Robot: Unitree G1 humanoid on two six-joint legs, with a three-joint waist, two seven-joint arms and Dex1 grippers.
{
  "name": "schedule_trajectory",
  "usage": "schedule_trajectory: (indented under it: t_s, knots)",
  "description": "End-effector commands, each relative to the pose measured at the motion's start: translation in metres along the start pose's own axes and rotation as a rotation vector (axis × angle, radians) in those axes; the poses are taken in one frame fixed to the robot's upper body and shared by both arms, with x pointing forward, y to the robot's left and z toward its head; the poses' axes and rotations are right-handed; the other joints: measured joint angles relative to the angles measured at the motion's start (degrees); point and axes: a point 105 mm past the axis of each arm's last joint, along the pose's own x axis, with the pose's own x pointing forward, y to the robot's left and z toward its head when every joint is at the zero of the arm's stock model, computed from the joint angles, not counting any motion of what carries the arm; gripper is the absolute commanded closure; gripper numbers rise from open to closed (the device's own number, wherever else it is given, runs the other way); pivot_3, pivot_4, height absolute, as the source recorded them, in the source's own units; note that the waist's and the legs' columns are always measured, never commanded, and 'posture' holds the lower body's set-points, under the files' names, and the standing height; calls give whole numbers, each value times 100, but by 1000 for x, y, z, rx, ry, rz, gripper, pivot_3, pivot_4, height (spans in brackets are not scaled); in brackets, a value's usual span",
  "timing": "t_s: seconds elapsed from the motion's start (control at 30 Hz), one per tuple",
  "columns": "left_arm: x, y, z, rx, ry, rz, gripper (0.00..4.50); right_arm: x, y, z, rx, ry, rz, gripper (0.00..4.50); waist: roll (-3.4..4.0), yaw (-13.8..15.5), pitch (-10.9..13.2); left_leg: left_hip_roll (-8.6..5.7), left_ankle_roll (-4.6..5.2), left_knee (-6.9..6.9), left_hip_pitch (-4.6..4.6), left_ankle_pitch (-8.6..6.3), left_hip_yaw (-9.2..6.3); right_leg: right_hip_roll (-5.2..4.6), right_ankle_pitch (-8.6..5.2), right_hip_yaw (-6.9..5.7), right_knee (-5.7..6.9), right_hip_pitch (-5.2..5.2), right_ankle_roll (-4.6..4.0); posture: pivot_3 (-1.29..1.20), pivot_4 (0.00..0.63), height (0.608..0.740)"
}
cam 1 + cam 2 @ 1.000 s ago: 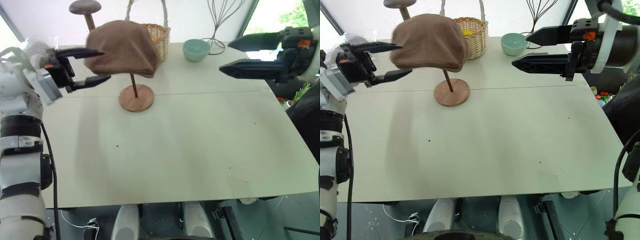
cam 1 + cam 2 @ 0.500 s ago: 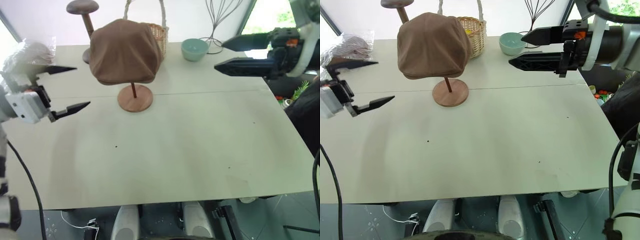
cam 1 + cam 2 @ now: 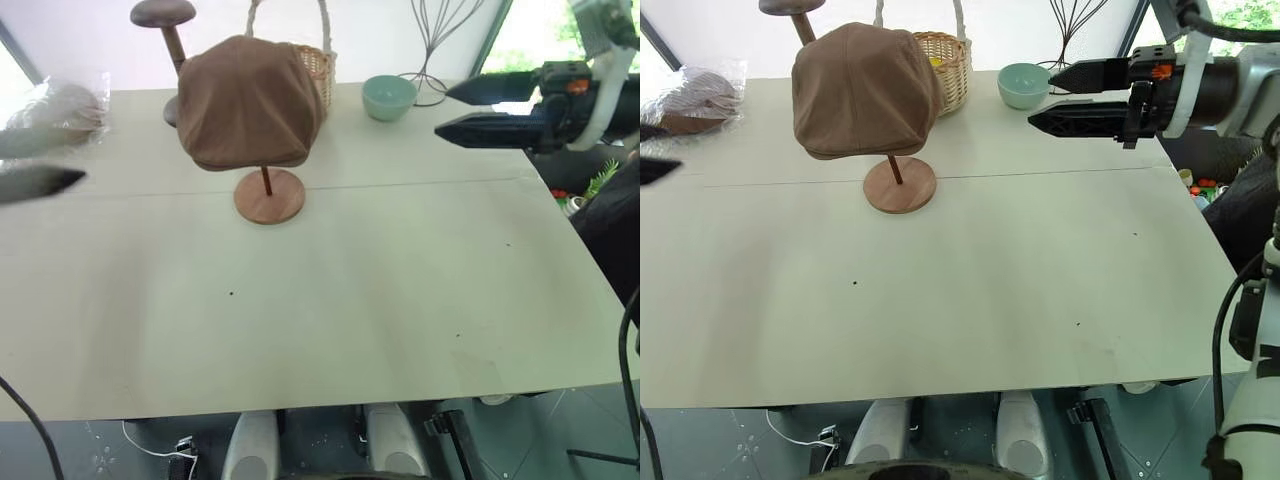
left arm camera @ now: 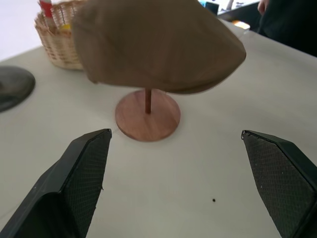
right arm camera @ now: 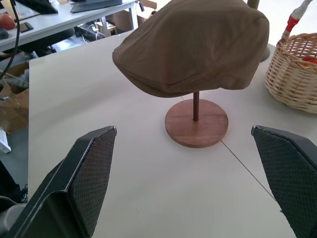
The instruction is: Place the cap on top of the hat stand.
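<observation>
At my far left: my left gripper hangs over the table edge, fingers spread wide, holding nothing.
Back left: a see-through bag, then a dark stand.
Middle: the cap sits on top of the hat stand.
Behind it: a basket, then a green bowl.
Right side: my right gripper floats wide open, empty, pointing at the cap.
</observation>
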Motion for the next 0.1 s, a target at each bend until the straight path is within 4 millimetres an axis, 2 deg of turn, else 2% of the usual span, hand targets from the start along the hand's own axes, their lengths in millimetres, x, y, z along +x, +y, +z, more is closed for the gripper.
schedule_trajectory:
  t_s: [0.03, 0.1]
  knots:
    - [-6, -3, 10, 34, 29, -31, 94, -4, 5, 21, -73, -47, 9, 0, 1, 0, 0, 0, 0, 0, 0, 0, 1, 0, 0, 0, 0, 1, 0, 0, 150, 728]
    - [-4, -3, 14, 71, 36, -41, 94, -3, 5, 22, -76, -52, 11, 0, 0, 0, 0, 0, 0, 0, 0, 0, 1, 0, 0, 0, 0, 1, 0, 0, 150, 728]
